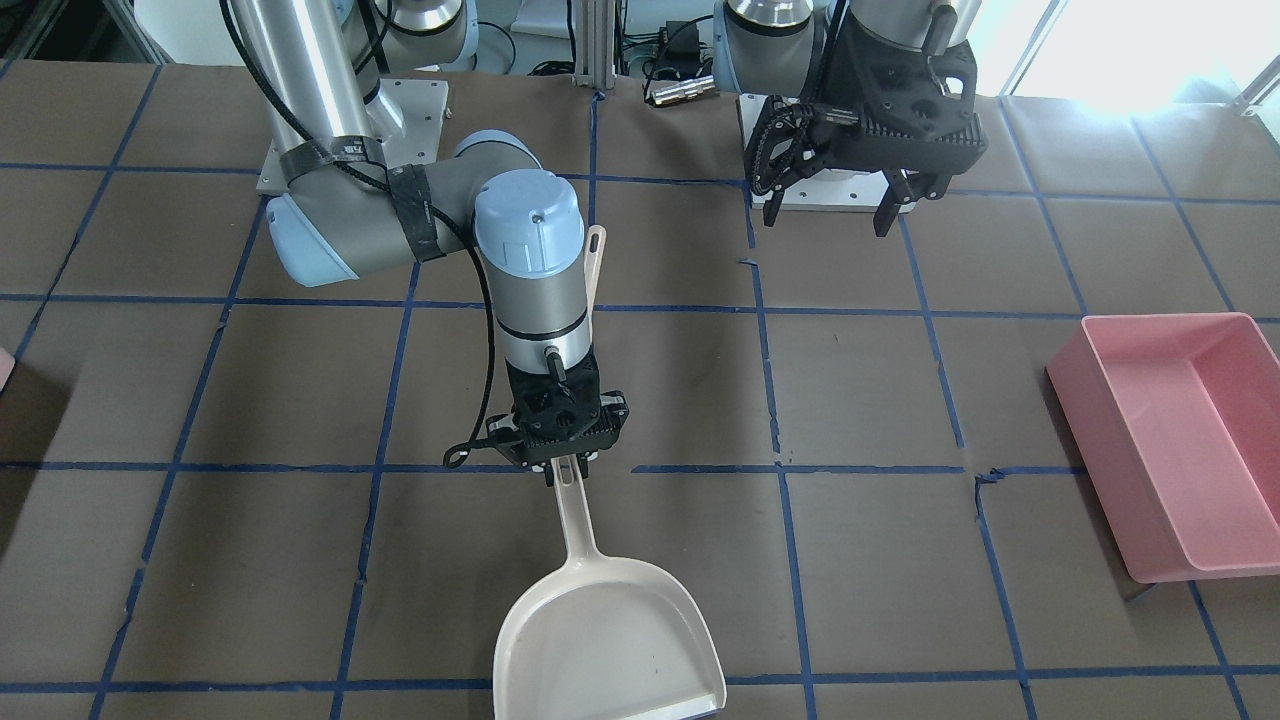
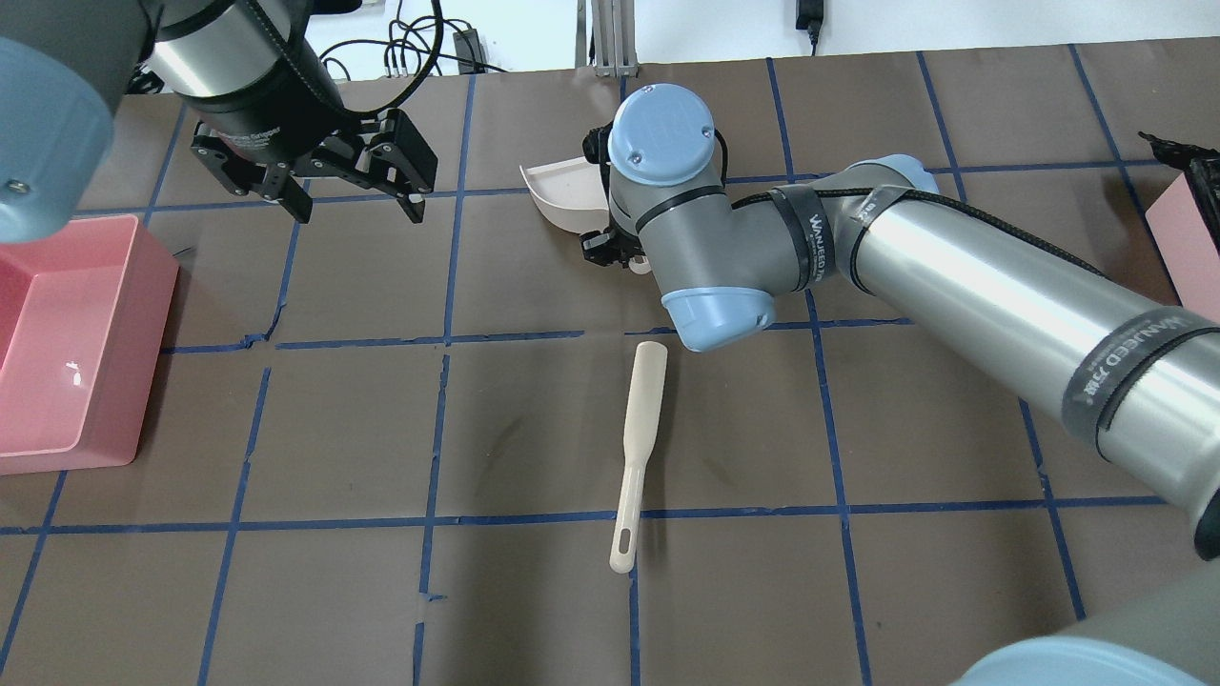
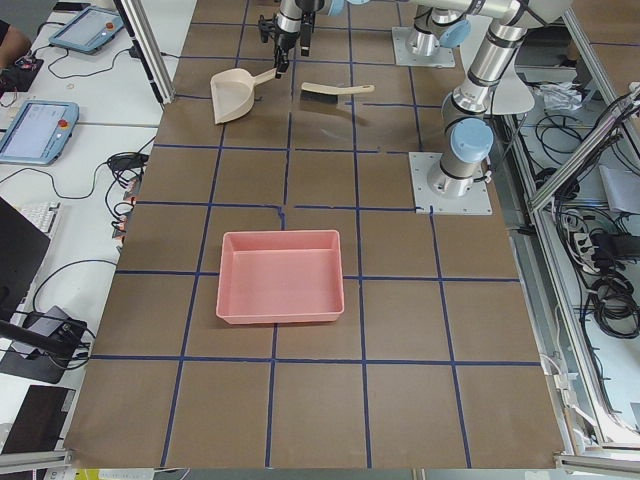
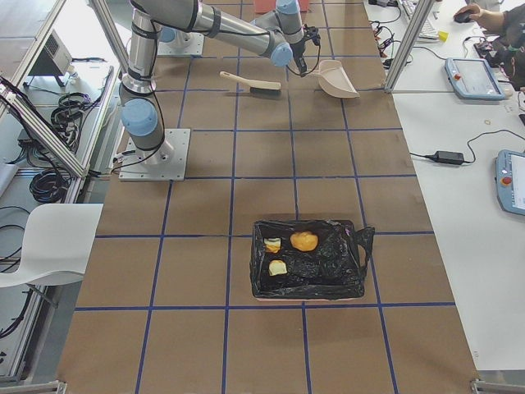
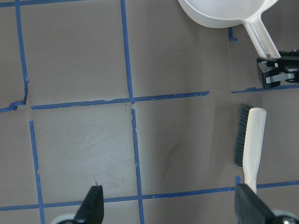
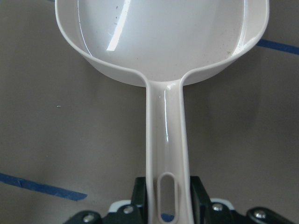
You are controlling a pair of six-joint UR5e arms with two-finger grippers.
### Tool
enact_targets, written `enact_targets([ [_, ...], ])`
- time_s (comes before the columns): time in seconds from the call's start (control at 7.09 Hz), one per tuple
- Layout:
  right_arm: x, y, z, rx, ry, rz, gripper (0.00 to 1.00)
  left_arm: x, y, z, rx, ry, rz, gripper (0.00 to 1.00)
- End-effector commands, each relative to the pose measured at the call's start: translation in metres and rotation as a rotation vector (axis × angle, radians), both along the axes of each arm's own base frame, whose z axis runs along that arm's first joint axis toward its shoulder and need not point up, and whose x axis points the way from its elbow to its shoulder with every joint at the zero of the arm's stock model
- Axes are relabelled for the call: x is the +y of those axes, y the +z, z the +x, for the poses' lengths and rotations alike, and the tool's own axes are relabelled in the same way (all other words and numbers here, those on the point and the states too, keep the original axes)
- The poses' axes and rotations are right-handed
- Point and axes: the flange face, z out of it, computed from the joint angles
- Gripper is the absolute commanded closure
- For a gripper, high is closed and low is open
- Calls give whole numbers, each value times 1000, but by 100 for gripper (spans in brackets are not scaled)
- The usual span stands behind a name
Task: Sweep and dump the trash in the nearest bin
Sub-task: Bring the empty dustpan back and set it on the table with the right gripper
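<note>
**R gripper holds dustpan; trash sits in lined bin**

Front view: R gripper (image 1: pixel 563 462) is clamped on the end of the dustpan (image 1: pixel 610 640) handle, pan pointing away from the robot. Pan looks empty. L gripper (image 1: pixel 828 220) hangs over the table (image 1: pixel 300 560) near its base, jaws spread wide, holding nothing. Brush (image 1: pixel 596 258) handle tip pokes out behind the R wrist. Big pink tub (image 1: pixel 1160 322) on the view's right. A pale-pink bin (image 1: pixel 4 368) corner shows at the far left edge.

Overhead: L gripper (image 2: pixel 357 211) wide apart, just beside the tub (image 2: pixel 143 238). Brush (image 2: pixel 637 448) lies flat mid-table, apart from both grippers. The R wrist hides most of the dustpan (image 2: pixel 567 191). Bin (image 2: pixel 1174 233) edge at right.

Left side view: dustpan (image 3: pixel 232 95) and brush (image 3: pixel 335 91) at the far end, tub (image 3: pixel 280 236) nearer the camera.

Right side view: bin (image 4: pixel 308 298) lined w/ a black bag (image 4: pixel 344 263), well apart from the dustpan (image 4: pixel 336 80) and brush (image 4: pixel 250 82). Trash (image 4: pixel 303 240) is inside on the bag: one tan lump, two yellow chunks beside it.

L wrist: L gripper (image 5: pixel 170 207) fingers far apart over bare table. Brush (image 5: pixel 252 140) to one side, bristles facing in. R gripper (image 5: pixel 278 74) on the dustpan (image 5: pixel 219 11) handle.

R wrist: R gripper (image 6: pixel 163 210) pinches the handle at its hang-hole. Dustpan (image 6: pixel 163 42) is empty bar a few specks.
</note>
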Motion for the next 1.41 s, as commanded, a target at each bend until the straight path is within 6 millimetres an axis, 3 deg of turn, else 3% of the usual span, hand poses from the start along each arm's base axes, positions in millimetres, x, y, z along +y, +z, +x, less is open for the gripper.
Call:
enact_targets([
  [0.0, 1, -6, -2, 39, -8, 0, 31, 0, 0, 0, -1, 0, 0, 0],
  [0.14, -1, -3, -2, 33, -9, -8, 15, 0, 0, 0, -1, 0, 0, 0],
  [0.42, -10, 6, -12, 30, -16, 4, 7, 0, 0, 0, 0, 0, 0, 0],
  [0.56, -24, 25, -19, 44, -10, 30, 7, 1, 1, 0, 0, 0, -2, 0],
  [0.85, -55, 83, -69, 38, 12, 114, 7, 1, 1, 0, 0, 0, -2, 0],
  [0.99, -55, 107, -111, 39, 19, 150, 6, 1, 1, 0, 0, 0, -2, 0],
  [1.13, -44, 136, -150, 47, -1, 185, 4, 1, 1, 0, 0, 0, -2, 0],
  [1.27, -24, 163, -174, 48, -40, 231, 4, 0, 2, 0, 1, 0, -3, 0],
])
